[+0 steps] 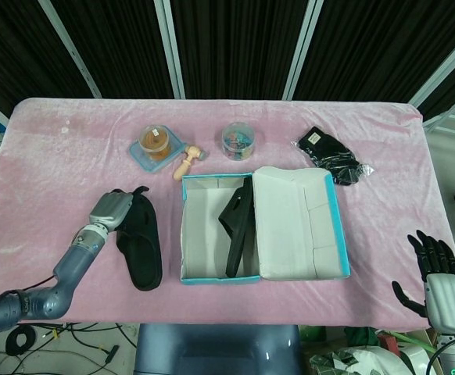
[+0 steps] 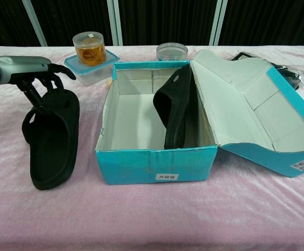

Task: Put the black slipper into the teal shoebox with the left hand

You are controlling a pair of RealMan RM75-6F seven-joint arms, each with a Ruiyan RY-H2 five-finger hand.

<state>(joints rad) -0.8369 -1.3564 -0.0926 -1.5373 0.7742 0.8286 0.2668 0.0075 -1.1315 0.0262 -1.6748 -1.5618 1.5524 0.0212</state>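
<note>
A black slipper (image 1: pixel 140 244) (image 2: pixel 51 137) hangs tilted left of the teal shoebox (image 1: pixel 183 234) (image 2: pixel 157 163), its lower end near or on the pink cloth. My left hand (image 1: pixel 109 209) (image 2: pixel 33 73) grips its upper end at the strap. The shoebox stands open, its lid (image 1: pixel 302 223) (image 2: pixel 251 112) folded out to the right. A second black slipper (image 1: pixel 238 225) (image 2: pixel 175 112) stands on edge inside the box. My right hand (image 1: pixel 438 280) hovers off the table's lower right corner, fingers spread, holding nothing.
Behind the box are a lidded tub of rubber bands (image 1: pixel 155 144) (image 2: pixel 89 50), a clear jar (image 1: pixel 241 139) (image 2: pixel 172 51) and a small wooden piece (image 1: pixel 187 162). A black bagged item (image 1: pixel 333 160) (image 2: pixel 290 70) lies at the back right.
</note>
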